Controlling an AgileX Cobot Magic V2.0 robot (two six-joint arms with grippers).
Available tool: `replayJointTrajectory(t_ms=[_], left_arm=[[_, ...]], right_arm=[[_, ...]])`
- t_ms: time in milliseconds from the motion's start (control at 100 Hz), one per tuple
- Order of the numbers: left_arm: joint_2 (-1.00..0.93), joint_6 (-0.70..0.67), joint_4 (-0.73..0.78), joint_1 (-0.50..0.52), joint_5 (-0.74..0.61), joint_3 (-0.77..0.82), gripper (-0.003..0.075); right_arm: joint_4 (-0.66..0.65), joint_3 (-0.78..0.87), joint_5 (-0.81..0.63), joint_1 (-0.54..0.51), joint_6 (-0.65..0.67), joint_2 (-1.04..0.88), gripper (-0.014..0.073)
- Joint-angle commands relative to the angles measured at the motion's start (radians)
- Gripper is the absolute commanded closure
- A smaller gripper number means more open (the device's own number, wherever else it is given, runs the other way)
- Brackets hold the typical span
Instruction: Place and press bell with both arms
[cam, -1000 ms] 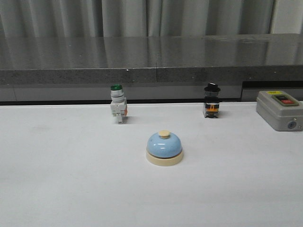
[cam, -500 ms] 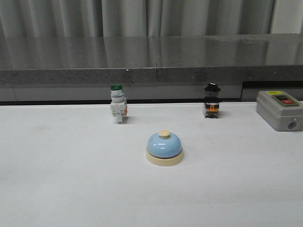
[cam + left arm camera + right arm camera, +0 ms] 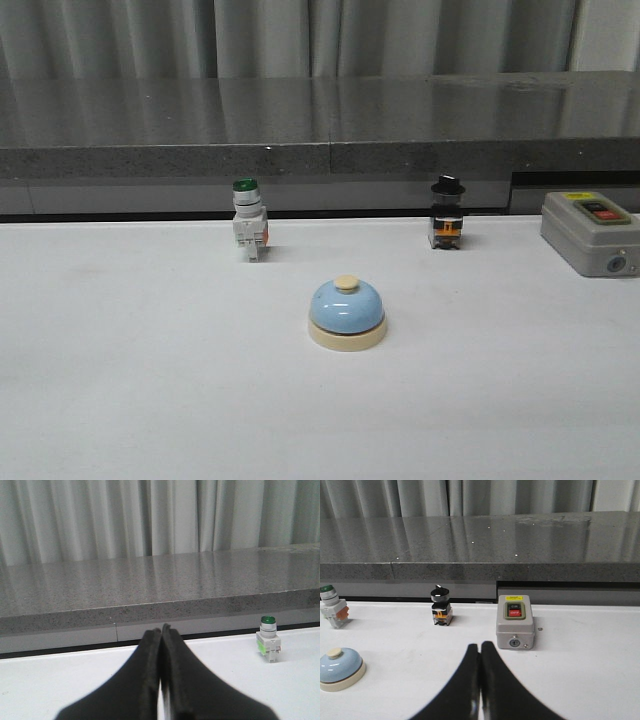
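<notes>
The bell (image 3: 346,313) stands upright on the white table (image 3: 130,380), near centre, touched by nothing. Behind it to the left is a green-capped switch (image 3: 248,226), to the right a black-knobbed switch (image 3: 447,213), and at far right a grey box (image 3: 589,231). The left gripper (image 3: 161,631) and the right gripper (image 3: 479,648) both have their fingers pressed together, empty. Judged step: end; bell placed and pressed. No further move is called for.

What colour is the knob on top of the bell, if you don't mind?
Cream, matching its base; the bell has a light-blue dome. It shows best in the front view.
</notes>
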Motion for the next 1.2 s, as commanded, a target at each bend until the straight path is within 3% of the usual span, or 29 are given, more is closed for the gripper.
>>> replayJointTrajectory(t_ms=[0,480,750,980,1190], left_arm=[[-0.029,-0.009,-0.008,0.002,-0.082,0.042,0.0741],[-0.029,-0.009,-0.008,0.002,-0.082,0.042,0.0741],[-0.029,-0.009,-0.008,0.002,-0.082,0.042,0.0741],[-0.029,-0.009,-0.008,0.002,-0.082,0.042,0.0741],[-0.029,-0.009,-0.008,0.002,-0.082,0.042,0.0741]], right_arm=[[-0.003,-0.015,-0.085,-0.007,-0.004,-0.014,0.0654],[-0.003,-0.015,-0.086,-0.007,-0.004,-0.014,0.0654],[-0.002,-0.031,-0.196,-0.007,0.001,-0.014,0.0654],[0.007,-0.19,0.012,-0.006,0.003,0.048,0.0654],[0.022,-0.458,0.307,-0.005,0.003,0.295,0.0654]])
